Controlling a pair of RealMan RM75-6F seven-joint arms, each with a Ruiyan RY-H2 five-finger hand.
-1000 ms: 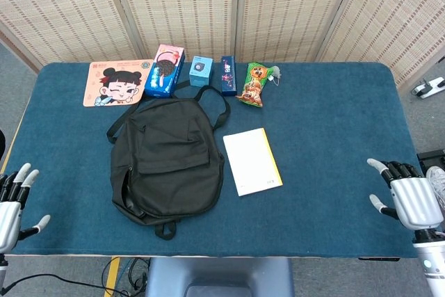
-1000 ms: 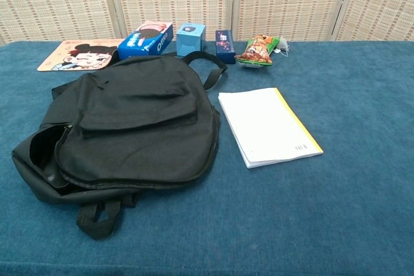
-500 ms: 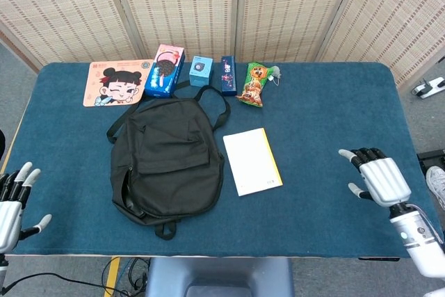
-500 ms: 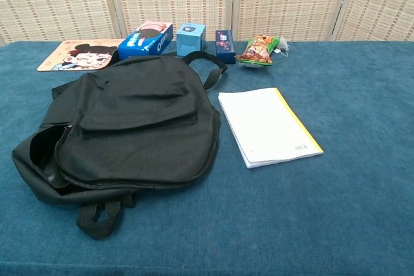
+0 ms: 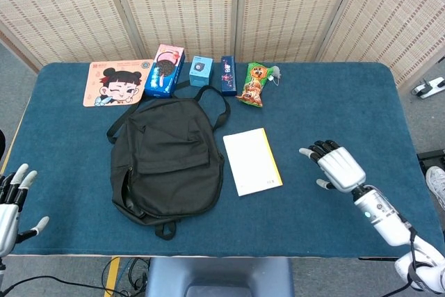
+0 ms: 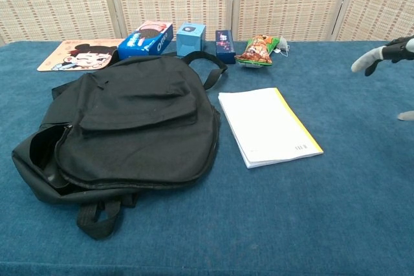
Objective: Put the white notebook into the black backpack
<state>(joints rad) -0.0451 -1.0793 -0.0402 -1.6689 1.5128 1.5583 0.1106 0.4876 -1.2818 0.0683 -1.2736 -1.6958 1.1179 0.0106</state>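
The white notebook (image 5: 252, 161) (image 6: 267, 125), yellow along its right edge, lies flat on the blue table just right of the black backpack (image 5: 167, 158) (image 6: 126, 126). The backpack lies flat with its zipper gaping at the lower left side. My right hand (image 5: 336, 165) hovers open, fingers spread, to the right of the notebook and apart from it; only its fingertips (image 6: 381, 55) show at the chest view's right edge. My left hand (image 5: 12, 202) is open at the table's near left corner, far from both objects, and holds nothing.
Along the table's far edge stand a cartoon mouse pad (image 5: 115, 83), an Oreo box (image 5: 164, 69), a small blue box (image 5: 201, 71), a dark blue box (image 5: 228, 75) and a snack bag (image 5: 253, 83). Bare blue cloth (image 5: 327, 109) spreads right of the notebook.
My right hand has moved left and forward from the table's right edge toward the notebook, and its fingertips now enter the chest view. The left hand has barely moved.
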